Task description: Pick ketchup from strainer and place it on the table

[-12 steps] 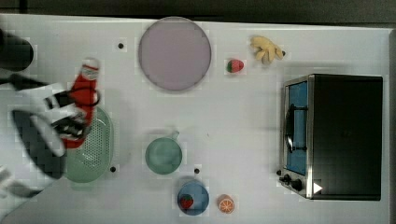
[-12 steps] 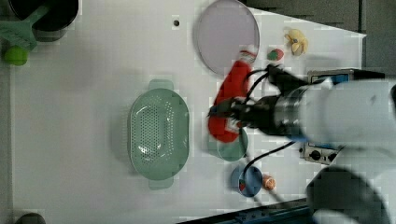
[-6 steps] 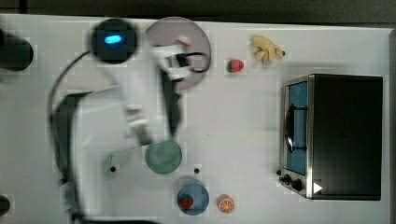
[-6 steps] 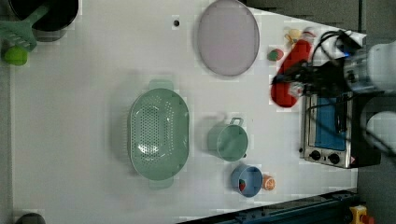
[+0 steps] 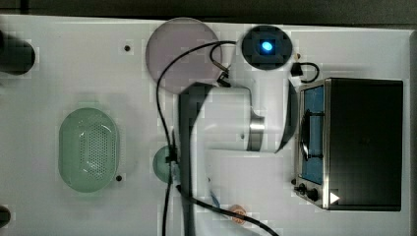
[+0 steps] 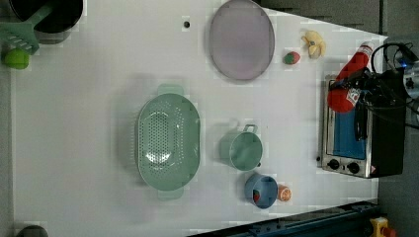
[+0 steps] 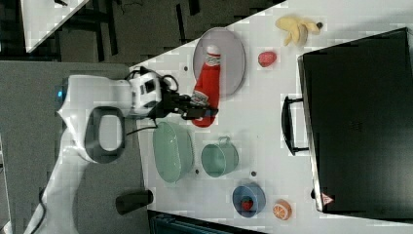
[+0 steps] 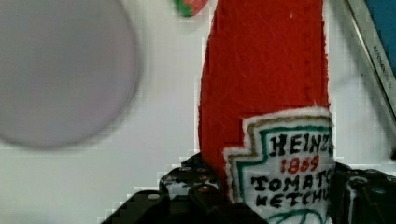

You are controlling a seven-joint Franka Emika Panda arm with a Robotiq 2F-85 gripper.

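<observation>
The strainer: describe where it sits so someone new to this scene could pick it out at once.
On the white table, start at the round purple plate in the left view, then go down and to the left view's left. The strainer lies there empty, beside the teal cup. It alone is oval, pale green and dotted with small holes.

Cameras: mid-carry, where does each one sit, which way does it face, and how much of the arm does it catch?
Top view: overhead, looking down on the table; the arm covers the middle.
Left view: high, looking down; gripper holds the ketchup near the oven.
Right view: high off one side; the whole arm reaches in.
Wrist view: on the wrist, along the bottle's label.
Shared: the left and right views both show the empty strainer and purple plate.
</observation>
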